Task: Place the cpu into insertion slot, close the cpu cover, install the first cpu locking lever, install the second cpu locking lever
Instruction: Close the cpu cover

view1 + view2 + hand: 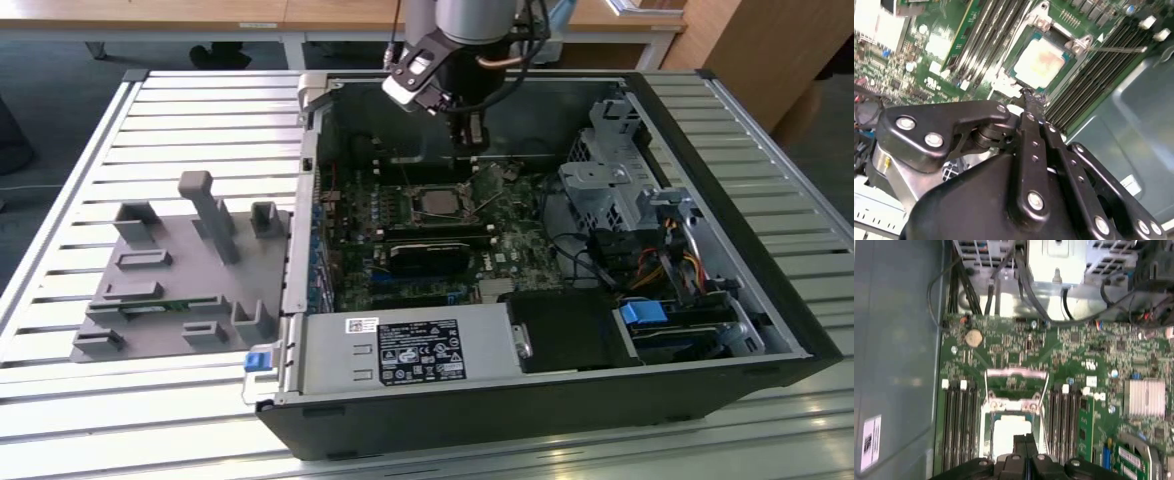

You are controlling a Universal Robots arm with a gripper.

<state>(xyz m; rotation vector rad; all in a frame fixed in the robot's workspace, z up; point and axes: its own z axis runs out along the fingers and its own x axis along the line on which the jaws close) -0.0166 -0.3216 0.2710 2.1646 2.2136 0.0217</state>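
Closest to the lens in both wrist views, the gripper (1029, 96) (1024, 439) is hanging over the green circuit board (1074, 347). Its black fingers (1018, 452) are pressing flat against each other, with nothing showing between them. Just past the fingertips, the cpu (1041, 60) is lying in the insertion slot (987, 432) with its pale metal top facing up. The cpu cover (1015, 374) is lying back open, clear of the chip. A thin wire lever (1114, 49) is sticking out from a corner of the slot, reaching across the long black memory slots (1094, 75).

In the exterior view the gripper (463, 148) is pointing down inside the open computer case (534, 425), at the far edge of the slot. At the near wall, a grey power supply (334, 350) is carrying a black label (418, 352) with white print that cannot be made out. A white sticker (871, 440) is clinging to the case wall, its writing likewise unclear. On the exterior view's left, a grey tray (160, 290) of upright holders is resting on the slatted table (80, 130).
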